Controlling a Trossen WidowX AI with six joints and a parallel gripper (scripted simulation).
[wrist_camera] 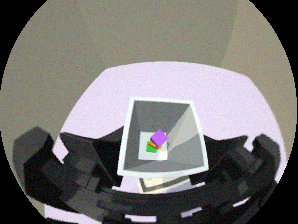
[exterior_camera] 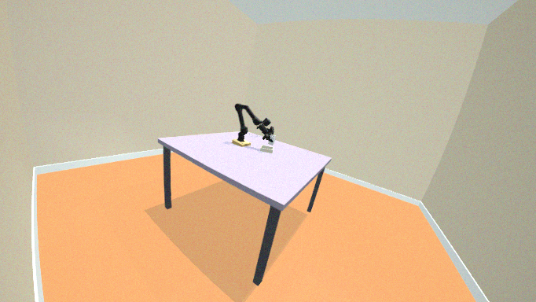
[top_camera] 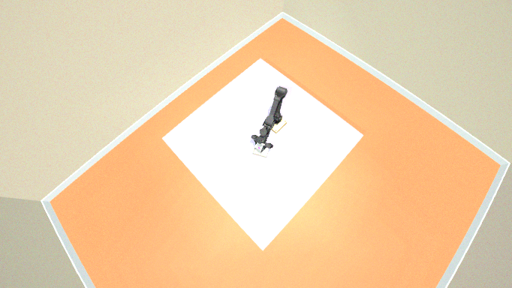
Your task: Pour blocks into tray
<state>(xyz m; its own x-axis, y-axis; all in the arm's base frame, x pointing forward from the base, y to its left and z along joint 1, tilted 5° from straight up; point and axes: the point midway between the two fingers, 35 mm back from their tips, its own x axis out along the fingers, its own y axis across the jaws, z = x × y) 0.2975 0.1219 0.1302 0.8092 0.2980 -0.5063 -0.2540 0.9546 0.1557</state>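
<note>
Table: pale lilac top in exterior and wrist views, washed-out white from above, dark legs. Shallow cream tray sits on it, below the gripper. Yellowish base plate also on top, off to the arm's root side of the gripper.
</note>
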